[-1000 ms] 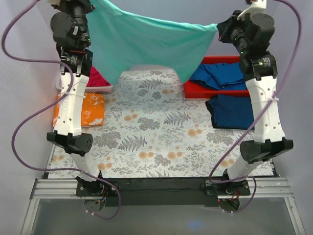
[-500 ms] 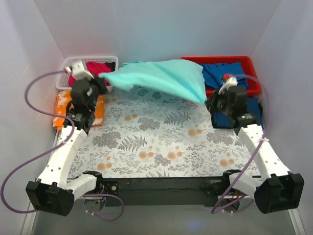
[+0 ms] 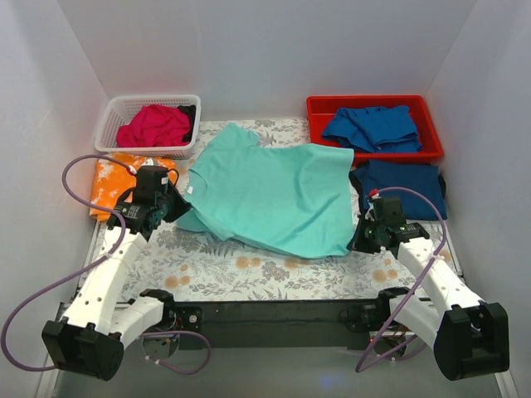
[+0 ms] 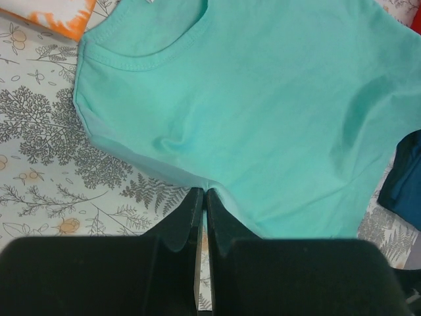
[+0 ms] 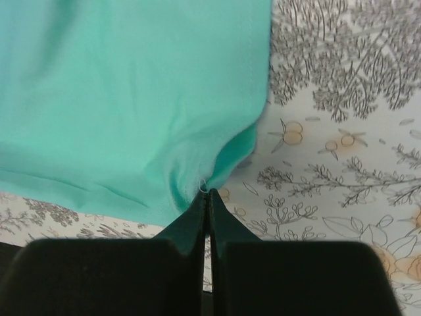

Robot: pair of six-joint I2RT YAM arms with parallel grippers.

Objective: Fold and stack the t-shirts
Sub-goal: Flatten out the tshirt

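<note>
- Mint-teal t-shirt point(image 3: 274, 195): partly laid on the fern-printed sheet point(image 3: 249, 269), its near-left edge still held up.
- Left gripper point(image 3: 178, 205): fingers together, pinching the shirt's near-left edge.
- Right gripper point(image 3: 358, 240): fingers together, pinching its near-right corner.

My arms lie low, reaching toward the far side; my left gripper point(image 3: 177, 206) and right gripper point(image 3: 359, 241) are both clamped tight.

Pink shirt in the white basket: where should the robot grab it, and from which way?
Probably a raised fold on top of the pink shirt, coming straight down from above. It lies bunched in a heap inside the white basket, whose walls block the sides.
</note>
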